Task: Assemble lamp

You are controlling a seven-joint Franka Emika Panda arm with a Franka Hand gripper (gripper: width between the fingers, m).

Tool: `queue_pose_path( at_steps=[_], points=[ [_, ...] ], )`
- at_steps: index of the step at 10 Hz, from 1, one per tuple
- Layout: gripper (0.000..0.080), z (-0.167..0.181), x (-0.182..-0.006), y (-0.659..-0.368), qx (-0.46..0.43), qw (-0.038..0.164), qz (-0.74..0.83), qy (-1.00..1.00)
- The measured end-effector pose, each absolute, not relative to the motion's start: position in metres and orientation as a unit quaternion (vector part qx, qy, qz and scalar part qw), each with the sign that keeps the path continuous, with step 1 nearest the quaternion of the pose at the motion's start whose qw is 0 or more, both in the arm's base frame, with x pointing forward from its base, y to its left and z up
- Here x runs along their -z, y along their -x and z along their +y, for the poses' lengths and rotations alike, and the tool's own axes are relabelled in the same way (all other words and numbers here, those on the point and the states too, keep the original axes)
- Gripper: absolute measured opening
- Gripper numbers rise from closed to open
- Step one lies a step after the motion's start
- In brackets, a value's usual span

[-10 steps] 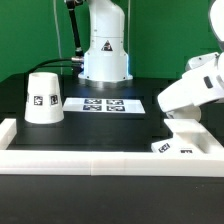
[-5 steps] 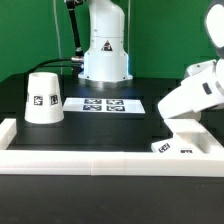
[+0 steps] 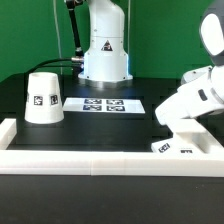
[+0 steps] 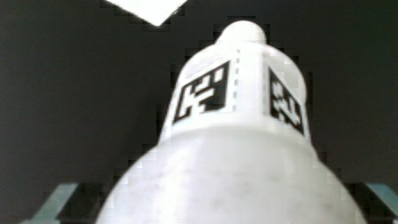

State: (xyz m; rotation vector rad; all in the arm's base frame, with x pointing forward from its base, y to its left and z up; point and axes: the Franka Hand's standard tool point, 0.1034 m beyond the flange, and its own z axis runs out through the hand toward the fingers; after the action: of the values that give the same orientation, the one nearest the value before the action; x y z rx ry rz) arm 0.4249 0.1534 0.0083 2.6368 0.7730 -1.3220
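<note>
The fingers [image 4: 68, 203] are apparently clamping the bulb [image 4: 228, 110] at its wide body, low over the counter [image 4: 71, 90] beside the base [image 3: 172, 147]. The smooth rounded body is risking slipping or tilting, which would misalign its neck with the base.

My gripper [image 3: 178, 126] hangs tilted, low over the black table [image 3: 120, 130], and its white housing hides the fingertips. Just by my fingers sits the base [image 3: 178, 147], close beside the rail [image 3: 90, 160]. The shade [image 3: 42, 97] stands upright, well away from my fingers toward the exterior view's left. The marker board [image 3: 104, 104] lies flat between it and them.
</note>
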Motion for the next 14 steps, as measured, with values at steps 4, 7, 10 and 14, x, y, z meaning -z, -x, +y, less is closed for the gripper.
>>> queue_pose_path(
  at_steps=[4, 7, 10, 14],
  points=[
    [0.0573, 0.152, -0.008, -0.425, 0.434, 0.045, 0.252, -0.864],
    [0.0574, 0.148, -0.021, -0.430, 0.445, 0.043, 0.251, -0.858],
    [0.0574, 0.133, -0.072, -0.453, 0.473, 0.035, 0.241, -0.847],
    [0.0574, 0.124, -0.077, -0.468, 0.454, 0.029, 0.237, -0.859]
  ],
)
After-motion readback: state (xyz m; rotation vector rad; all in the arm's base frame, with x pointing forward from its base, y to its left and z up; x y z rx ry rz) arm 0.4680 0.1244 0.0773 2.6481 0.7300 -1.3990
